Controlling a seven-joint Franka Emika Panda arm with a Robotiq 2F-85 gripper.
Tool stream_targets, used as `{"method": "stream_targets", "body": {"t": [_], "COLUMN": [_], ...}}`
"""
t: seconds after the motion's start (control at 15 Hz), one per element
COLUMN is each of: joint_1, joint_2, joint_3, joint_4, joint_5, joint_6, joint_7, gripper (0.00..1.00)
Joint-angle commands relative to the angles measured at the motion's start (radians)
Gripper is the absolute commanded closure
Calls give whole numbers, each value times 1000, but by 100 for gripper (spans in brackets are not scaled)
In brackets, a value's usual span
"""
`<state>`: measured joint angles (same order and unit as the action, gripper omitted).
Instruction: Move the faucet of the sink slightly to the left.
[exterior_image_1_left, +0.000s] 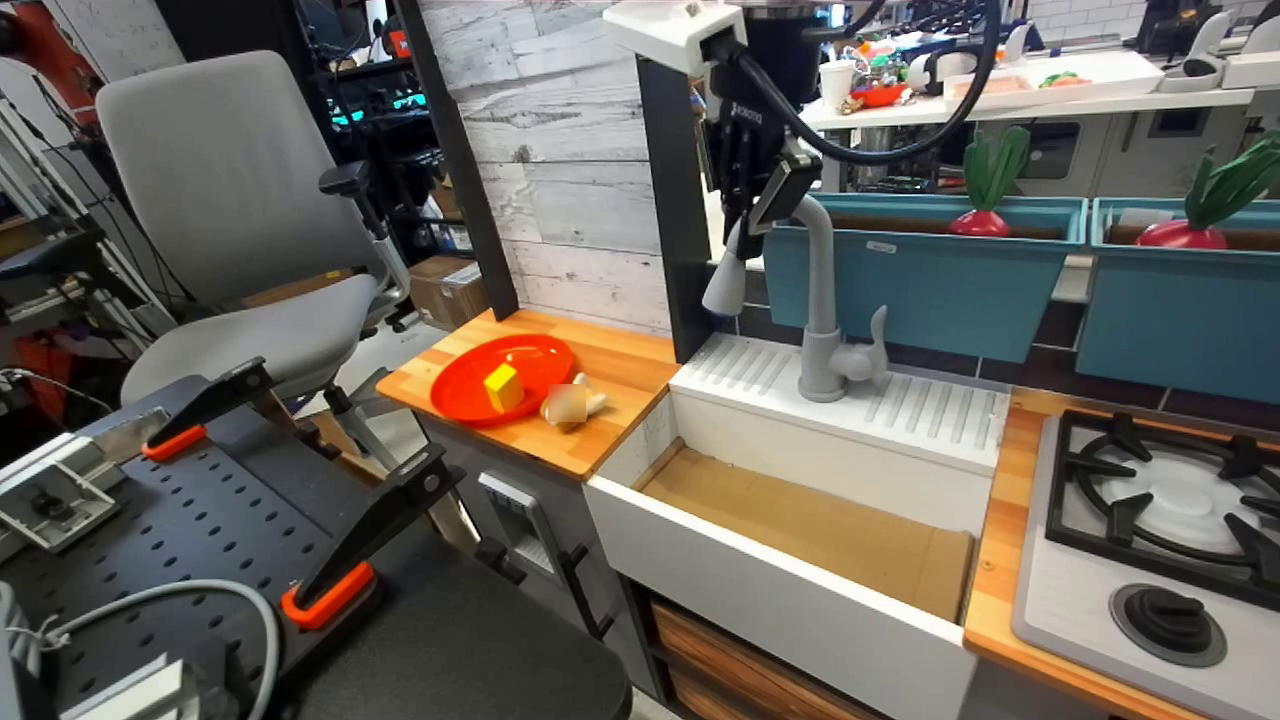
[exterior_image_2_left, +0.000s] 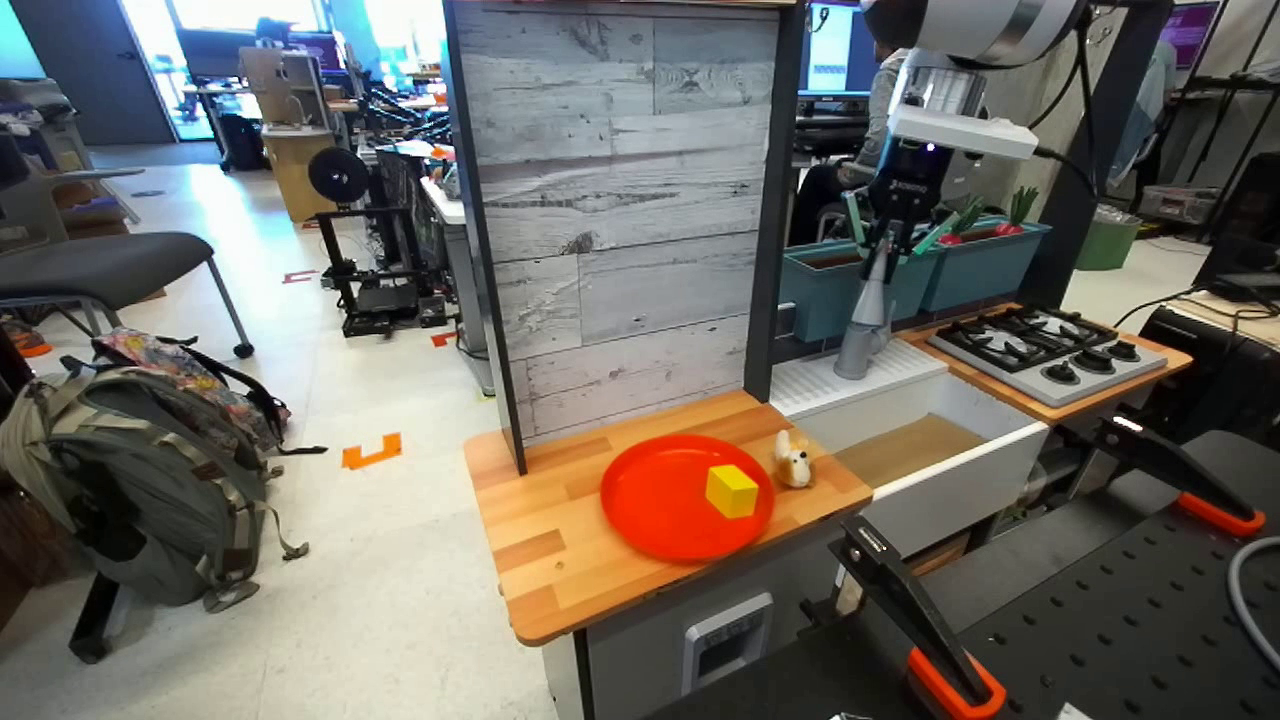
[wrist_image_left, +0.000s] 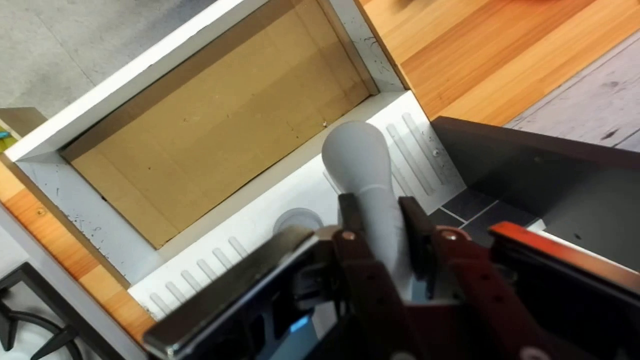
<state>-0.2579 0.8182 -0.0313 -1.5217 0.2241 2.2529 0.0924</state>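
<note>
Since our jaws clasp the faucet (wrist_image_left: 377, 207) narrowly, flared end (wrist_image_left: 356, 150) just past them, we count one likely risk: slippage, caused by a crooked pull.

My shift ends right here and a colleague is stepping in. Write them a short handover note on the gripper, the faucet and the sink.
Gripper: closed on the spout of the faucet from both sides; how firmly, the pictures don't tell.
Faucet: its base stands on the ribbed drainboard of the sink; in an exterior view its head hangs to the picture's left, toward the red plate.
Done: spout grasped. Whether the leftward turn is complete can't be told.
Remaining: probably finish the slight turn, confirming whose left is meant, then release and back away.
</note>
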Motion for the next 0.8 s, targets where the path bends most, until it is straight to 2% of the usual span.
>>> {"method": "stream_targets", "body": {"t": [0.0,0.73], "joint_1": [17,-1], "joint_2": [15,27], "joint_3": [40,66], "joint_4": [80,80], "joint_5": [73,225], "joint_6": [-1,110], "joint_7": [33,145], "gripper": [94,94]}}
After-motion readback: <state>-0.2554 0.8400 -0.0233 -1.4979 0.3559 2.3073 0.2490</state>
